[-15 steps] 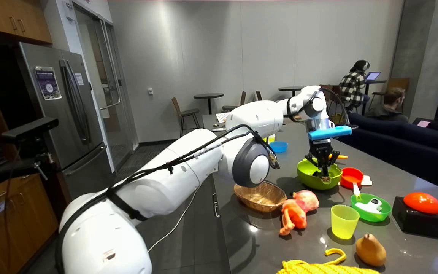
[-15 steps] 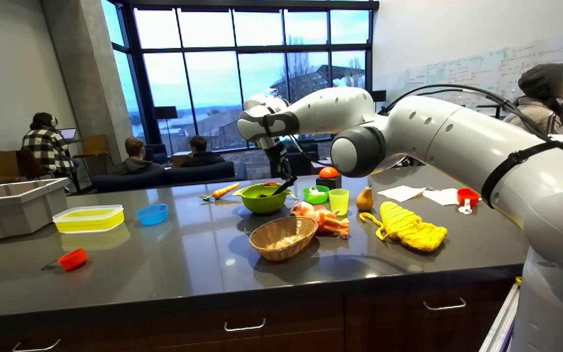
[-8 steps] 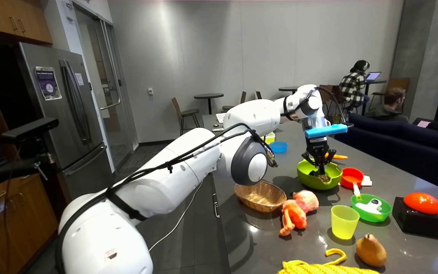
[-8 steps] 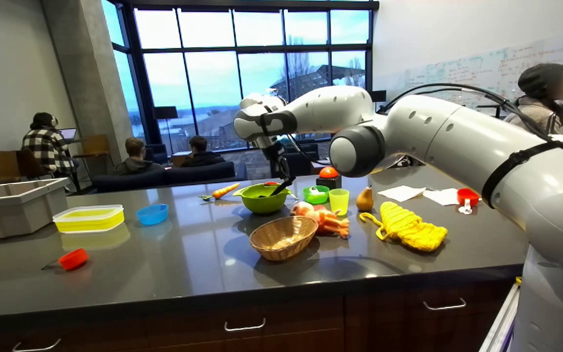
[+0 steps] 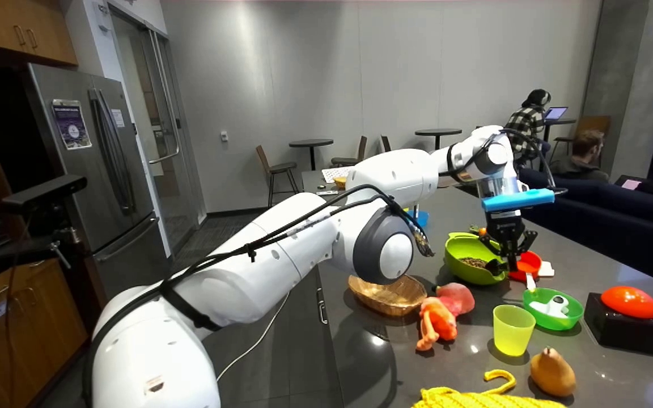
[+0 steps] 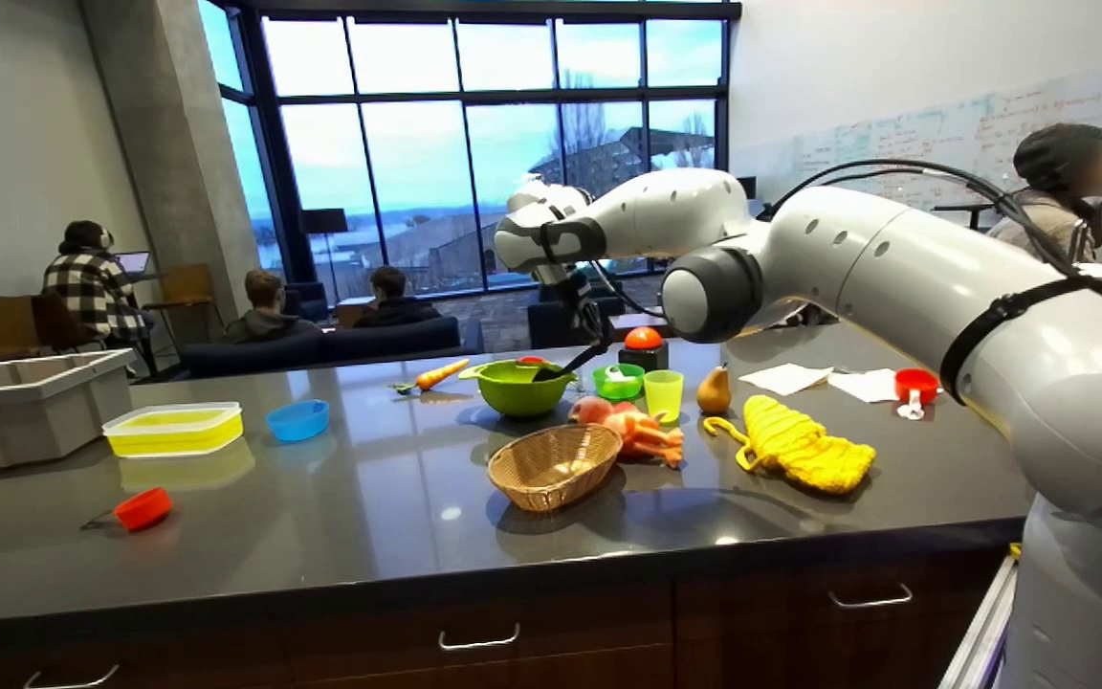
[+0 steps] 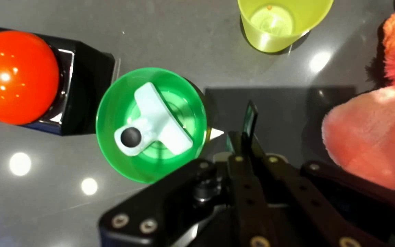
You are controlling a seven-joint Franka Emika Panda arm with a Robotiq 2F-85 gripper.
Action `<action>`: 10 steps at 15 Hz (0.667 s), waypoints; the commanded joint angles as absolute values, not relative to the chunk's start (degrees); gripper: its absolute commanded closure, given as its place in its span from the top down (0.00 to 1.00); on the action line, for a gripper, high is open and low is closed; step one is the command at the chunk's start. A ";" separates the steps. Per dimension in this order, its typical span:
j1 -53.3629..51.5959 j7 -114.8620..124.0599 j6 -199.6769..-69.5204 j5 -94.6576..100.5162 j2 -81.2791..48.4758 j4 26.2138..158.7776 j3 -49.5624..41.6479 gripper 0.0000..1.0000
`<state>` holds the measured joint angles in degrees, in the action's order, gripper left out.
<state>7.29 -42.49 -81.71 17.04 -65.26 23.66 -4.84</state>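
Note:
My gripper (image 5: 511, 263) is shut on a thin black utensil (image 6: 582, 362), shown in an exterior view. The utensil slants down from the fingers into a green bowl (image 6: 513, 394). In another exterior view, its dark head (image 5: 495, 265) is at the near right inside of the bowl (image 5: 465, 242), beside brown grains (image 5: 474, 262) in the bottom. The gripper is just outside the bowl's rim, in front of a red cup (image 5: 529, 262). In the wrist view, the dark handle (image 7: 250, 120) sticks up between the fingertips (image 7: 243, 145); the utensil's far end is not visible there.
A small green dish (image 7: 149, 171) holding a white clip (image 7: 159, 120), a red button on a black box (image 7: 15, 77), a yellow cup (image 7: 269, 37) and a plush toy (image 7: 369, 133) are close by. A wicker basket (image 6: 551, 469), pear (image 6: 714, 389) and carrot (image 6: 441, 374) are on the counter.
The gripper has moved from above the bowl to the right in both exterior views, carrying the utensil's head from the grains toward the bowl's edge. The bowl has shifted slightly the same way.

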 commanded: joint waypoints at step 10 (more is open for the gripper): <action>5.14 -41.66 -80.76 18.04 -63.23 24.82 -5.86 0.01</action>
